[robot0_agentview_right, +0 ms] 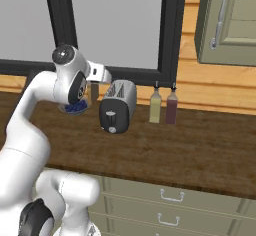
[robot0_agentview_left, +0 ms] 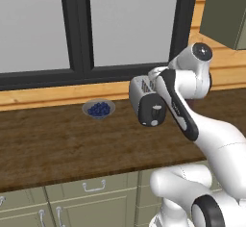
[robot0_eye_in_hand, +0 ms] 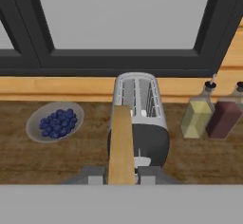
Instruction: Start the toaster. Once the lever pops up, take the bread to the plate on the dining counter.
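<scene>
My gripper (robot0_eye_in_hand: 122, 176) is shut on the bread (robot0_eye_in_hand: 121, 144), a tan slice seen edge-on in the hand view. It hangs upright over the left side of the silver toaster (robot0_eye_in_hand: 140, 123), whose two slots are empty. In the right base view the bread (robot0_agentview_right: 94, 93) hangs from the gripper (robot0_agentview_right: 95, 85) just left of the toaster (robot0_agentview_right: 119, 105). The pale lever (robot0_eye_in_hand: 142, 162) sits on the toaster's black end face, above the round knob (robot0_agentview_right: 113, 129). In the left base view my arm covers the toaster (robot0_agentview_left: 144, 98) from the right. The plate and the dining counter are out of view.
A grey bowl of blueberries (robot0_eye_in_hand: 54, 122) sits left of the toaster on the wooden worktop (robot0_agentview_left: 72, 144). Two bottles, one yellowish (robot0_eye_in_hand: 197, 116) and one dark red (robot0_eye_in_hand: 225, 117), stand to its right. A dark-framed window rises behind, and a wall cabinet (robot0_agentview_right: 230, 20) hangs at upper right.
</scene>
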Tool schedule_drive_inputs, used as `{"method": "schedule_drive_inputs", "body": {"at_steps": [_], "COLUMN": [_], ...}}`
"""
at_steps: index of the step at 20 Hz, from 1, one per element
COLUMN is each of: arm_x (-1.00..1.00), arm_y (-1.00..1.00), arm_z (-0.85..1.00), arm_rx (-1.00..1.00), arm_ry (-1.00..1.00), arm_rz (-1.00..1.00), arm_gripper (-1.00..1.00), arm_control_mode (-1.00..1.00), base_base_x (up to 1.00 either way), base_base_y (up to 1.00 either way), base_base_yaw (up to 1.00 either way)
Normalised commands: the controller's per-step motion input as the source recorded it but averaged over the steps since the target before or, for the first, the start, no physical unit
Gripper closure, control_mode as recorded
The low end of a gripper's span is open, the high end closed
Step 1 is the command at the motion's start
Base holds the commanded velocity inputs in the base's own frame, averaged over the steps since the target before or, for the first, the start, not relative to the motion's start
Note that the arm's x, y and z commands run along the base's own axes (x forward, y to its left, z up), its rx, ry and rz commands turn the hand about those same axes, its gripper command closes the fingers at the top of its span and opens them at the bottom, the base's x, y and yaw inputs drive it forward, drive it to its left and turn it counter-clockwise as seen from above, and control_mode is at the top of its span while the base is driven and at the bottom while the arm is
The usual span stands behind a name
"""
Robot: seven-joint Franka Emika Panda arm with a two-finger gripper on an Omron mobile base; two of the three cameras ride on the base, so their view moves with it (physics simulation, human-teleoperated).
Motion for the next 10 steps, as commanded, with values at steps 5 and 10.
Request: {"method": "schedule_drive_inputs", "body": {"at_steps": [5,10], "arm_x": [0.00,0.00], "arm_y": [0.00,0.00], "arm_z": [0.00,0.00], "arm_rx": [0.00,0.00], "arm_ry": [0.00,0.00], "arm_rz": [0.00,0.00], "arm_gripper": [1.00,1.00], "arm_control_mode": [-1.00,-1.00], "base_base_x": [0.00,0.00], "base_base_y": [0.00,0.00], "base_base_yaw": [0.00,0.00]}}
